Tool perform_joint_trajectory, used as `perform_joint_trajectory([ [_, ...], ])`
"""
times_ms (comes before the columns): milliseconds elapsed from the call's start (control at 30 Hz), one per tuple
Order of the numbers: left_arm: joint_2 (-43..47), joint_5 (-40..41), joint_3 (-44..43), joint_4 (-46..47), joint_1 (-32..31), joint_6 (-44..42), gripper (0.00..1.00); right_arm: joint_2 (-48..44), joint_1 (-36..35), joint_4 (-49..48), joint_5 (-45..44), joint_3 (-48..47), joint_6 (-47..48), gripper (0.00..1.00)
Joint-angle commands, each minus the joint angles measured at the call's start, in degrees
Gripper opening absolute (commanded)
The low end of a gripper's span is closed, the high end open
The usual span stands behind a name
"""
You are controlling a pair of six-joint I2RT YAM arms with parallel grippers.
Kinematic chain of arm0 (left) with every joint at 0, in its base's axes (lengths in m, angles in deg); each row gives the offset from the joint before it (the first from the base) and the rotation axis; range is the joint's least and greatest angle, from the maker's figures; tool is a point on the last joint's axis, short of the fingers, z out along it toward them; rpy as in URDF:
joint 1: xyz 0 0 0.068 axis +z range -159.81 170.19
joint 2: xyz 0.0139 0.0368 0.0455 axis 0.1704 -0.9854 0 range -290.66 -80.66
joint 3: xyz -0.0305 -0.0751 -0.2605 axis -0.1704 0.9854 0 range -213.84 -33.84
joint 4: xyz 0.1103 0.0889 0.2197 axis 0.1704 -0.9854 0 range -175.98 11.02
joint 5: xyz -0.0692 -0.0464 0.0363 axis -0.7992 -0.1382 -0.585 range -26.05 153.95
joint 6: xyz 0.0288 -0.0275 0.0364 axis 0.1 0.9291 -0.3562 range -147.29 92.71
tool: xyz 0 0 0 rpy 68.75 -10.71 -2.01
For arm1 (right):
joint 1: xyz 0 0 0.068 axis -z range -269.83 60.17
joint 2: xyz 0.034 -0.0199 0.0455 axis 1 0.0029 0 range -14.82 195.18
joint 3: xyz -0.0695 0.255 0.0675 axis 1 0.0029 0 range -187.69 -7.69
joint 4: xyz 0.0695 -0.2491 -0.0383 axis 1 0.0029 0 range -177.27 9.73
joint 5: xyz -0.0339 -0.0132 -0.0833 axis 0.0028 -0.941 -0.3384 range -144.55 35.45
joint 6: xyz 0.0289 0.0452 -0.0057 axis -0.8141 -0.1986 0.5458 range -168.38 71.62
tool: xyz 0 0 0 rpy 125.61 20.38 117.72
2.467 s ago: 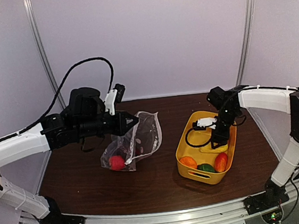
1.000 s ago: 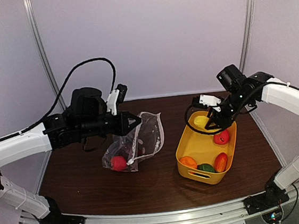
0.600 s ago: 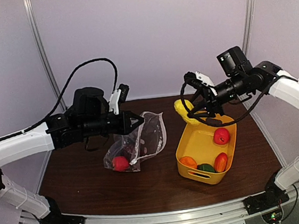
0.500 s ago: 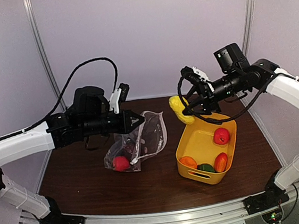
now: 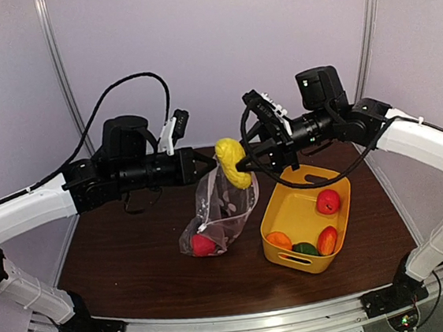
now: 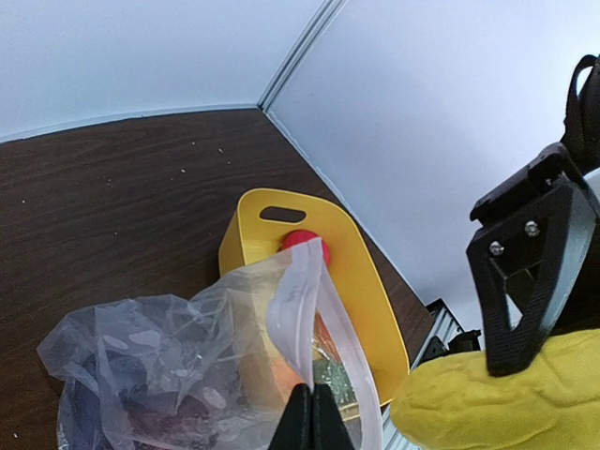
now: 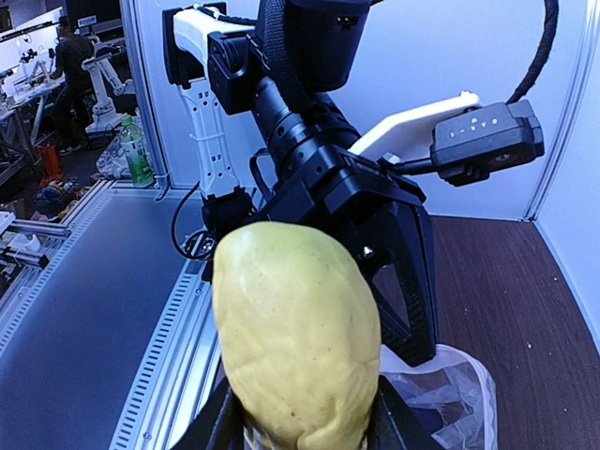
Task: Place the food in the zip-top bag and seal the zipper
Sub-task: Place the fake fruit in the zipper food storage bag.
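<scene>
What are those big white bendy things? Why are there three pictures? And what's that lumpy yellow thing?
Those are two robot arms bolted to a brown table. One picture looks down from above. The other two come from small cameras on each wrist. The left gripper pinches the top edge of a clear bag and holds it up. A red toy fruit is inside. The right gripper holds a yellow toy fruit by the bag's top. A yellow tub holds more toy food.
</scene>
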Motion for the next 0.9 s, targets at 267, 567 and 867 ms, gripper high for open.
perform_joint_trajectory([
  [267,2.07,-3.12,-1.26,3.72,-0.11,2.05,0.0,3.96,-1.43,-7.6,-3.38,6.36,0.79,0.41],
  [567,2.53,-2.67,-0.02,3.99,-0.05,2.05,0.0,4.75,-1.51,-8.5,-8.2,6.36,-0.1,0.59],
  [867,3.31,0.25,0.78,1.14,-0.12,0.41,0.0,4.56,-2.13,17.67,-9.73,-2.0,15.68,0.66],
])
